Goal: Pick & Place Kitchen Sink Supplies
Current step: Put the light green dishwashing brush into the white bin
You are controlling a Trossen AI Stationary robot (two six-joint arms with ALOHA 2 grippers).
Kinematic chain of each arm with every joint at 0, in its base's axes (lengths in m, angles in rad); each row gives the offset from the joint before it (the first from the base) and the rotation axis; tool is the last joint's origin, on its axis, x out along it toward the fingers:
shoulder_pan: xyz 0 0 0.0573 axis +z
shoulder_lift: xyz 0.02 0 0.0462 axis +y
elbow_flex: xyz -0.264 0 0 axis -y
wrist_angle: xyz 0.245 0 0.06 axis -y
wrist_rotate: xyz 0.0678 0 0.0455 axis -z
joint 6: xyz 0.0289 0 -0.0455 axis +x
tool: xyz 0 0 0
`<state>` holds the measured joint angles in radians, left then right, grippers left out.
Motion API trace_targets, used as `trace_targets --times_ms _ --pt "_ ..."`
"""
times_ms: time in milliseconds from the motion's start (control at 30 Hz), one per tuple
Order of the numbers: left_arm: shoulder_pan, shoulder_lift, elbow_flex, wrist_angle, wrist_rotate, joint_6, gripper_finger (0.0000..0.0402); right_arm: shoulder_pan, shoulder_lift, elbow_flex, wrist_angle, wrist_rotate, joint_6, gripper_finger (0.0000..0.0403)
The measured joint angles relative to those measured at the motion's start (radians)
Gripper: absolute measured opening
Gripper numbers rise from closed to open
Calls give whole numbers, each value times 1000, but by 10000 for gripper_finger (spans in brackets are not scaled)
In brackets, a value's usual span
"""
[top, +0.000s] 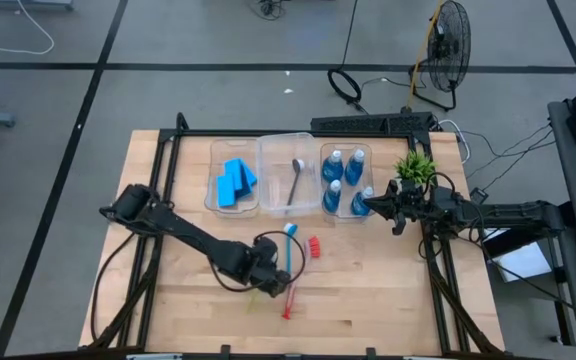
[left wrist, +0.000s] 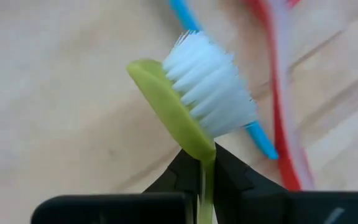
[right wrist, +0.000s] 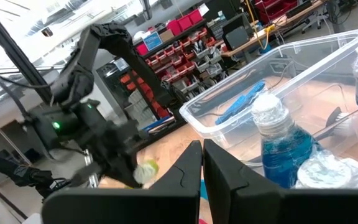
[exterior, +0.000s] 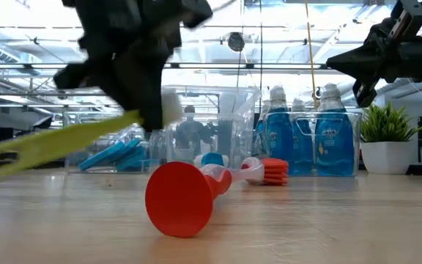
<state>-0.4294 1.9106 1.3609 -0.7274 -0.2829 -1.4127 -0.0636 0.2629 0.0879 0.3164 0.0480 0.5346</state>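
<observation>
The yellow-green brush (left wrist: pixel 179 118) is being held by the left claw (top: pixel 271 272), whose fingers are being kept pinched tight on the thin handle just below the head, so that the white bristles stand clear ahead of the claw. In the low view the brush is being carried off the worktop (top: pixel 368 300), its long handle slanting down and away from the claw; the grip near the head is probably being used so the head can be steered toward a bin.

The red brush (top: pixel 290 298) and the blue brush (top: pixel 289 245) are being left lying on the worktop just beside the left claw, seemingly waiting to be picked.

3 clear bins are being used for sorting along the far side: the blue sponges (top: pixel 235 182) are being kept in the left bin (top: pixel 214 170), the grey brush (top: pixel 295 182) in the middle bin (top: pixel 268 150), and the 4 bottles of blue liquid (top: pixel 345 180) are being stood upright in the right bin (top: pixel 323 150).

The right claw (top: pixel 370 203) is being held fully closed and empty just beside the bottle bin, near the potted plant (top: pixel 415 167), apparently parked.

White lettering is being shown on the bottles' blue labels in the low view, but it is too blurred to be read. No other writing can be made out.
</observation>
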Motion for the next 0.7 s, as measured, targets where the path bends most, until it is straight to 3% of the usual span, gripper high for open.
trace_targets --times_ms 200,433,700 --pt "-27 -80 0 30 -150 196 20 0 0 0 -1 0 0 4" --pt "-60 -161 2 69 -253 416 20 0 0 0 -8 1 0 4" --pt "-66 -202 2 116 -347 505 20 0 0 0 -8 2 0 4"
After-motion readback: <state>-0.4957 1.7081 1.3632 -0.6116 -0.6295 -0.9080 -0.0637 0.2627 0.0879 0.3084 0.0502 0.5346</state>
